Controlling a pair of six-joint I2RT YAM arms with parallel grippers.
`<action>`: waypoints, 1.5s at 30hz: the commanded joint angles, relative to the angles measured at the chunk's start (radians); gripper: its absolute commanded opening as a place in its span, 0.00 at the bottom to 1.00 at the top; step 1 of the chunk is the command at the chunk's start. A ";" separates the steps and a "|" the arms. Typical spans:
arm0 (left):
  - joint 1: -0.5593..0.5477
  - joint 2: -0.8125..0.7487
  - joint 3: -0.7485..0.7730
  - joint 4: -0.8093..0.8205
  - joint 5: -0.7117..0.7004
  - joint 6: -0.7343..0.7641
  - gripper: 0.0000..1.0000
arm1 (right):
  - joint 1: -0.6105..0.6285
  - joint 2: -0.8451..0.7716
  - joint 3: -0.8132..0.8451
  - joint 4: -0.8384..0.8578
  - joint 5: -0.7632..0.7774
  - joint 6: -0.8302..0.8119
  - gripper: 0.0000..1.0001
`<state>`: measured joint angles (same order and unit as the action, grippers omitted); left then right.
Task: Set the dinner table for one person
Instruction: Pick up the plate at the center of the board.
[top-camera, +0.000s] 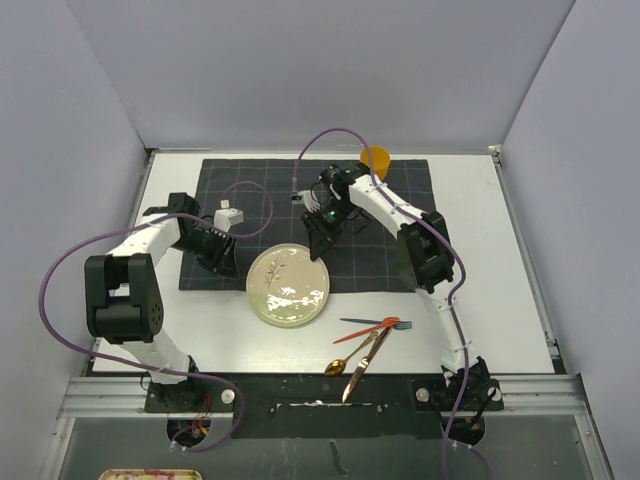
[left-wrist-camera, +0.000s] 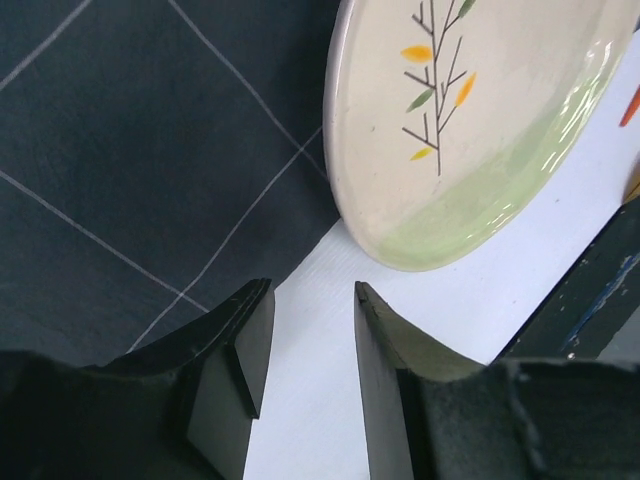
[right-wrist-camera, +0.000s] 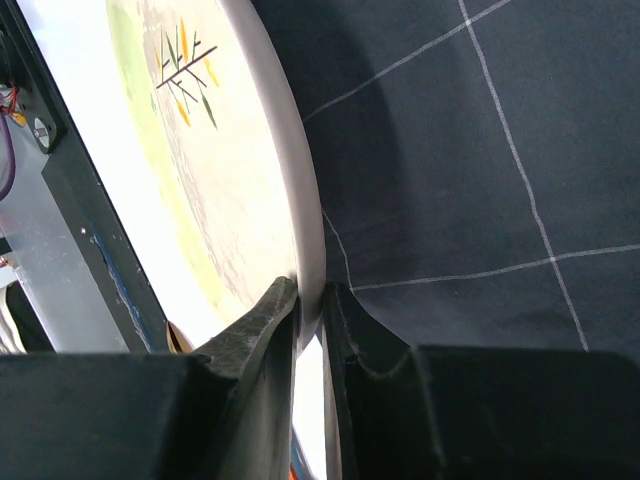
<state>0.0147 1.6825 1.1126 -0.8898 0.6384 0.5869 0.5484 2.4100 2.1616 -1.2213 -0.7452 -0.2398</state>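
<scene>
Four pieces of loose cutlery (top-camera: 375, 338) lie crossed nearest the arm bases, right of centre on the large flat white rectangular surface (top-camera: 500, 280) that serves as the dinner table; by my read none is laid out yet. Just beyond them, a round cream ceramic plate (top-camera: 288, 290) with a branch-and-leaf print straddles the near edge of a dark grey gridded cloth (top-camera: 360, 265), roughly half on cloth, half on bare surface. The right fingers (right-wrist-camera: 272, 325) are pinched on the plate's far rim, a thin edge grip only. The left fingers (left-wrist-camera: 250, 330) are parted partway and empty, over bare surface at the cloth's edge, just beside the plate's left rim and not touching it. Can't tell whether the plate is lifted or lying flat. Risks: the rim pinch is shallow, so the plate could pivot or slip out if raised. If it's dragged instead, it could ruck the cloth. A leftward move would hit the left fingers, and a move near and right would sweep the cutlery. The small white block (top-camera: 228, 215) beyond the left fingers is part of the left gripper. An orange rounded cup (top-camera: 376, 158) stands at the cloth's far edge behind the right arm. Purple cables loop over the cloth and could snag.
</scene>
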 joint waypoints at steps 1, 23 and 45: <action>0.029 0.021 0.061 0.022 0.152 -0.010 0.37 | -0.008 -0.120 0.019 0.003 -0.086 -0.010 0.00; 0.115 0.183 0.078 0.078 0.467 -0.024 0.43 | -0.024 -0.117 0.013 0.008 -0.123 -0.008 0.00; 0.054 0.308 0.135 0.067 0.560 0.015 0.44 | -0.025 -0.096 0.044 0.005 -0.137 -0.010 0.00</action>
<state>0.0692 1.9667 1.1984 -0.8337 1.1286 0.5804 0.5297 2.4100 2.1597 -1.2201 -0.7719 -0.2512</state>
